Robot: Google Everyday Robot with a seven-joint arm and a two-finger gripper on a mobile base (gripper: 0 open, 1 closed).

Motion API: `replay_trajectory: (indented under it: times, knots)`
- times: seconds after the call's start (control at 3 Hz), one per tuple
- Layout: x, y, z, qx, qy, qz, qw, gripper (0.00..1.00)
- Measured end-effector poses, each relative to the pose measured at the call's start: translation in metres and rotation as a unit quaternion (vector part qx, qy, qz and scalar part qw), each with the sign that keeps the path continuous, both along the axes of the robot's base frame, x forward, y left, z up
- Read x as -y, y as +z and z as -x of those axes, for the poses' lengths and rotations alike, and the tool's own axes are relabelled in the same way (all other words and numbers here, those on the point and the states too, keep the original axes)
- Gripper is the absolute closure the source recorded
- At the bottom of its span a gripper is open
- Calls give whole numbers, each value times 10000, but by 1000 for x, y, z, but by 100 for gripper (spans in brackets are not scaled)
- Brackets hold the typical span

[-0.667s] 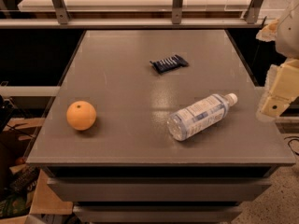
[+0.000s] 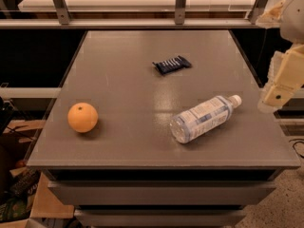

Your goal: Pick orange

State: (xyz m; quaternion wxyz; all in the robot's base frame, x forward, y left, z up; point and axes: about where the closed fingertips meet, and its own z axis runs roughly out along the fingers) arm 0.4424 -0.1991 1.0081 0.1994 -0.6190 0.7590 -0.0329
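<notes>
Camera view: gripper right of table

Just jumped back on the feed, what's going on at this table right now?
The robot is meant to pick the orange, which sits untouched near the front left corner of the grey table. The tool hangs off the table's right edge, on the far side from the fruit, close to the cap end of a clear water bottle lying on its side. A dark blue snack bar lies toward the back middle.
</notes>
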Motion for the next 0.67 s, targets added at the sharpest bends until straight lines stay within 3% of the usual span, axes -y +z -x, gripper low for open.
replay_trajectory:
  times: [0.33,0.67]
  knots:
    - [-36,31,-4,255,582,-206,9978,0]
    - [-87,55,-5,405,1311,-357,9899,0]
